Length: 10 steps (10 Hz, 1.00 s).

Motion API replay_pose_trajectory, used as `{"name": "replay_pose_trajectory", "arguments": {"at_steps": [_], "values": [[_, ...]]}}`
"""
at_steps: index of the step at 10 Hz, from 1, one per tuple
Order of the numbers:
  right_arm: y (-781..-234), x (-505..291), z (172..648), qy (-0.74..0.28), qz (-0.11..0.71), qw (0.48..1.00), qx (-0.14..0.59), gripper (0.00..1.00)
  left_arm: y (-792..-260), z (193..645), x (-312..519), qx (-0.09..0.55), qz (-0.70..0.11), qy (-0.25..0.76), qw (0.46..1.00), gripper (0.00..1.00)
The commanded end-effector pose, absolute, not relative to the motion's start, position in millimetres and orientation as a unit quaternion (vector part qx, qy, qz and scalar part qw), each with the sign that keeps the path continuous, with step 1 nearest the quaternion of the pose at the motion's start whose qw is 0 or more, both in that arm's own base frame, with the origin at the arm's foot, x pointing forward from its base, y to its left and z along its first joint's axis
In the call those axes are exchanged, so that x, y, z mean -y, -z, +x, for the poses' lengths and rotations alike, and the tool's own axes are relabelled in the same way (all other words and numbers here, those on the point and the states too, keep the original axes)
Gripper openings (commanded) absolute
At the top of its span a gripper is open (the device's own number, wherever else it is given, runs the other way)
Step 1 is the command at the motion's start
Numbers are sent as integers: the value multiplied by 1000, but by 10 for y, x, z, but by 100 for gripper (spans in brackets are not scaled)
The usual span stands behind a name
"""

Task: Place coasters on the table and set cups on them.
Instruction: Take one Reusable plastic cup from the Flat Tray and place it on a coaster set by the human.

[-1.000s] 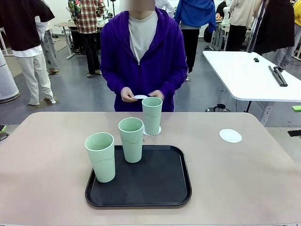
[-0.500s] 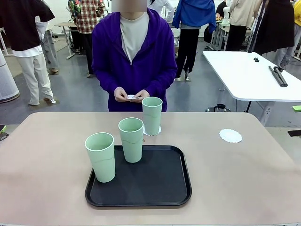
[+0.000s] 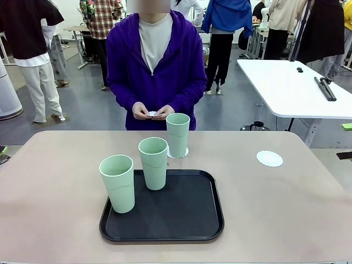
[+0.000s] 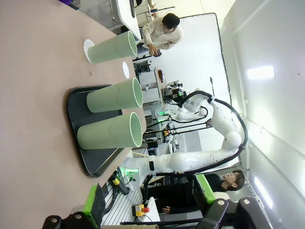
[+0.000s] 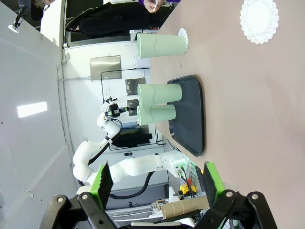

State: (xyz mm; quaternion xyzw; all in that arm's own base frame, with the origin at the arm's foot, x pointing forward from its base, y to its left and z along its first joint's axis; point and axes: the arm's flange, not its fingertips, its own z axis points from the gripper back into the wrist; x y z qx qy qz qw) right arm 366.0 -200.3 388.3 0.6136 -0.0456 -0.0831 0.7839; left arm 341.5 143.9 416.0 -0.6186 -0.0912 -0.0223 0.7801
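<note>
Left and right jaws gape wide, while one cup [image 3: 177, 132] sits on a coaster [image 3: 186, 153], two on the black tray [image 3: 187, 217], and the person's hands [image 3: 142, 110] pinch another coaster [image 3: 152, 113].

Ahead of you: grey floor [image 3: 93, 110], smooth, evenly lit. Your right: white table [image 3: 291, 88], 2 long black bars [image 3: 325, 88] on top, black kettle [image 3: 256, 126] on floor beneath. Your far left: white cylinder [image 3: 8, 93]. Several people [image 3: 33, 55] standing at back, more tables [image 3: 74, 30] among them. Wrist views give you white wall [image 4: 209, 43] and bright light panel [image 4: 259, 72].
</note>
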Motion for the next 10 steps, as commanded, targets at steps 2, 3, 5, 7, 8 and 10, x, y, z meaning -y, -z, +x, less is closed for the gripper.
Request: {"name": "replay_pose_trajectory", "arguments": {"at_steps": [2,3,5,7,8,10], "values": [[-3883,2003,3660,83,614,784,46,100,-4180,3403,-1451,97,-623,27,776,100],[-4055,1939,3703,47,596,799,62,100,-4180,3403,-1451,97,-623,27,776,100],[-4700,1559,3868,-51,499,863,63,100,-4180,3403,-1451,97,-623,27,776,100],[-5114,1013,4090,-144,385,909,65,100,-4180,3403,-1451,97,-623,27,776,100],[-5271,597,4158,-206,306,927,64,100,-4180,3403,-1451,97,-623,27,776,100],[-5451,-319,4106,-284,190,936,90,100,-4180,3403,-1451,97,-623,27,776,100]]}}
